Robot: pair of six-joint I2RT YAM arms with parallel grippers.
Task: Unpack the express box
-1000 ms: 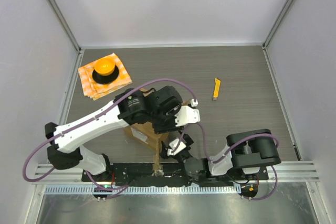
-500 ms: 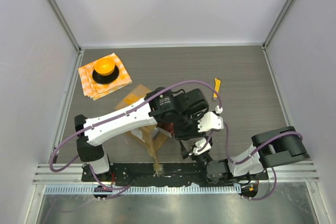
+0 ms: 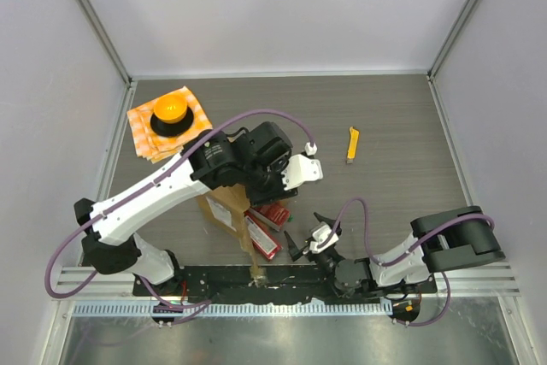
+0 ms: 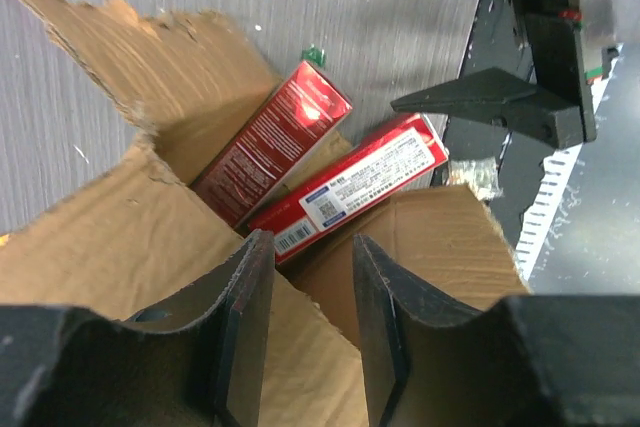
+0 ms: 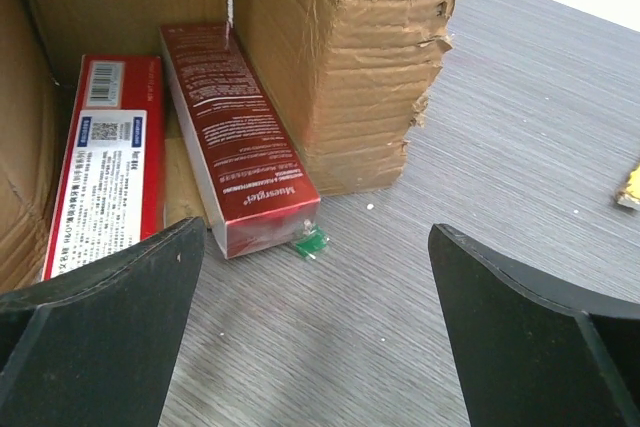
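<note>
**Cartons at the box mouth, right arm nearer**

Left gripper part open over the express box (image 3: 224, 207), not holding it. That box resting tipped on the table (image 3: 402, 117) near the front edge, mouth open toward the right arm.

Poking out of the mouth, side by side with a narrow gap between: white-label carton (image 5: 100, 177) and all-red carton (image 5: 240, 137). Lying with long axes running out of the box toward the right gripper (image 3: 306, 235), ends first, a bit left of its centre line.

Spread wide at that gripper, nothing between the fingers. Nearer by far, so probably the one to pull. Likely needing a close across a carton's short width, from just ahead.

In the way: box wall (image 5: 350, 47) tight against the all-red carton's side, small green scrap (image 5: 310, 242) at its near end. Well apart, no bother: yellow knife (image 3: 352, 144), orange cloth (image 3: 145, 138) back left.
</note>
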